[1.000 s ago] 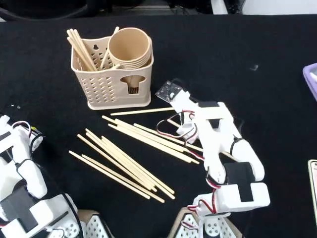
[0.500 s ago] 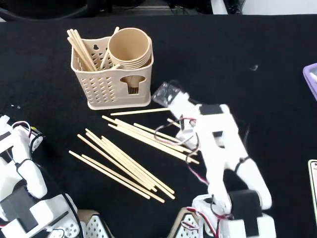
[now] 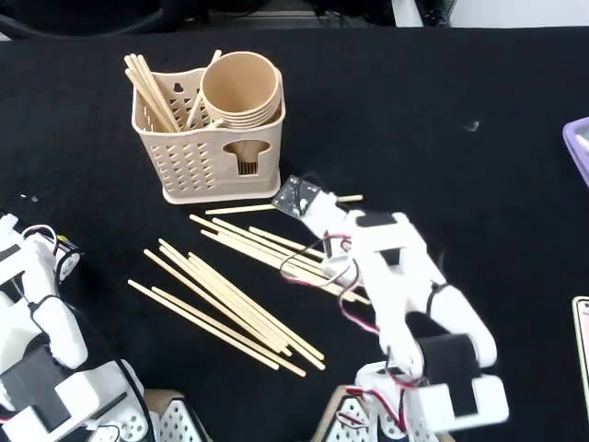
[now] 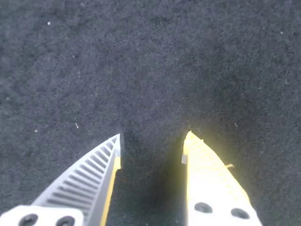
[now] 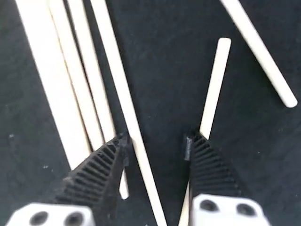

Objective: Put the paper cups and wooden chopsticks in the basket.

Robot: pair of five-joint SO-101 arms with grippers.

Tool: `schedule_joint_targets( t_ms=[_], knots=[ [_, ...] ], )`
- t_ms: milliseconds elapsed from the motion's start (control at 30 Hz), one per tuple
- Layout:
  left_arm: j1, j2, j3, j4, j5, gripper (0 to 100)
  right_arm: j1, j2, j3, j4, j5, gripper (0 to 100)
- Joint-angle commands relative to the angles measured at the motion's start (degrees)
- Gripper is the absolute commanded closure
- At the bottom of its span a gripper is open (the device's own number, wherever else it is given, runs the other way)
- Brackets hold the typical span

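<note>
The beige basket (image 3: 207,152) stands at the back left, holding a stack of paper cups (image 3: 241,87) and several wooden chopsticks (image 3: 152,92). Several more chopsticks (image 3: 230,295) lie scattered on the black cloth in front of it. My right arm (image 3: 386,267) leans over the right end of that pile. The right gripper (image 5: 155,141) is open just above the cloth, with one chopstick (image 5: 120,89) running between its fingers and others (image 5: 70,84) beside them. My left arm (image 3: 37,341) rests at the front left. Its gripper (image 4: 151,139) is open over bare cloth.
A purple container's edge (image 3: 578,147) shows at the right border, with a flat card-like thing (image 3: 583,327) below it. One single chopstick (image 3: 244,209) lies close to the basket's front wall. Black cloth (image 3: 442,110) spreads out at the back right.
The right arm has swung left over the chopstick pile, its wrist now closer to the basket. The left arm has not moved.
</note>
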Motion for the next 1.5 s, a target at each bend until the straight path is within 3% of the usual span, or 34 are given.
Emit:
schedule_joint_targets(
  t_ms=[0,200,367,467,633,767,1000,1467],
  knots=[
    [0.57,-0.79,-1.01,-0.09,0.18,78,2.46,2.07,-3.82,-1.05,0.88,81.2],
    [0.66,-0.79,-1.01,-0.09,0.18,78,2.29,2.77,-3.65,-1.05,0.62,82.5],
    [0.66,-0.79,-1.01,-0.09,0.18,78,2.73,2.68,-4.00,-1.05,0.44,99.0],
    [0.66,-0.79,-1.01,-0.09,0.18,78,3.52,2.42,-4.70,-1.05,0.44,94.9],
    [0.66,-0.79,-1.10,-0.18,0.18,78,3.78,-1.89,-4.62,-0.97,0.44,98.8],
    [0.66,-0.79,-1.10,-0.18,0.18,78,3.69,-7.16,-4.97,2.99,0.70,95.9],
    [0.66,-0.79,-1.10,-0.18,0.18,78,4.13,-9.27,-3.56,4.04,0.88,78.9],
    [0.31,-0.79,-1.10,-0.18,0.18,78,2.29,-9.27,-0.40,0.35,0.97,78.2]
  ],
)
